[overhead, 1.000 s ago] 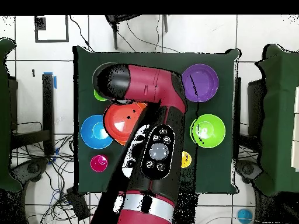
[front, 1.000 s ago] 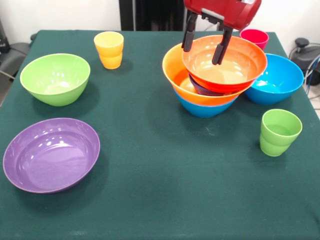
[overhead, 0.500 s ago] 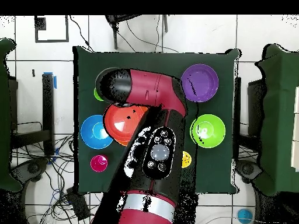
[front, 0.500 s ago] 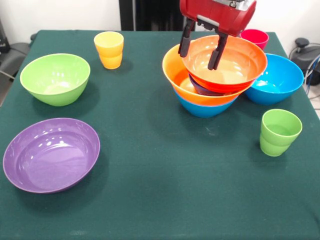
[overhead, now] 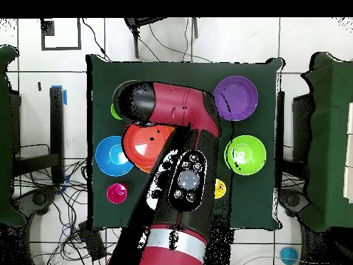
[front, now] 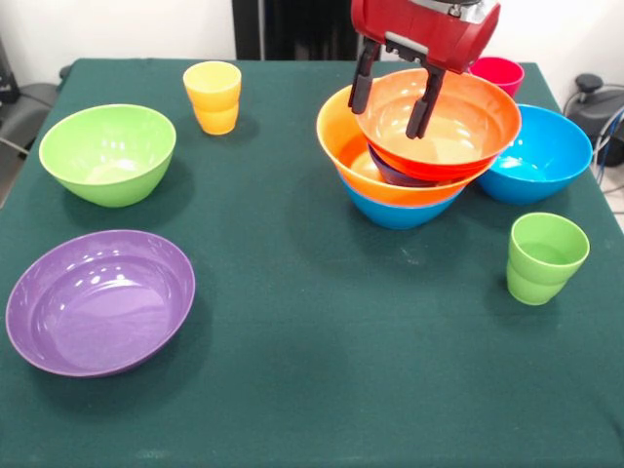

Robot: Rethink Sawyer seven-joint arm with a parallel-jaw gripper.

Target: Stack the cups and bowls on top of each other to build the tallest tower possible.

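The tower (front: 409, 156) stands at the back right: a blue bowl (front: 395, 212) lowest, a yellow-orange bowl (front: 336, 146) in it, a small dark bowl (front: 390, 169), and an orange-red bowl (front: 453, 127) tilted on top. My gripper (front: 392, 96) hangs open just above the orange-red bowl's left rim, holding nothing. Loose on the cloth are a yellow cup (front: 213, 96), a red-pink cup (front: 497, 70), a light green cup (front: 544, 257), a blue bowl (front: 541, 156), a lime green bowl (front: 107, 153) and a purple bowl (front: 97, 300). In the overhead view the arm (overhead: 183, 172) hides the gripper.
The dark green table (front: 331, 351) carries everything. The blue bowl touches the tower's right side. From above, the orange-red bowl (overhead: 141, 145), blue bowl (overhead: 110, 155), red-pink cup (overhead: 116, 193), purple bowl (overhead: 236, 98) and lime green bowl (overhead: 245, 153) show around the arm.
My gripper has hardly moved above the orange-red bowl. The bowls and cups have stayed where they were.
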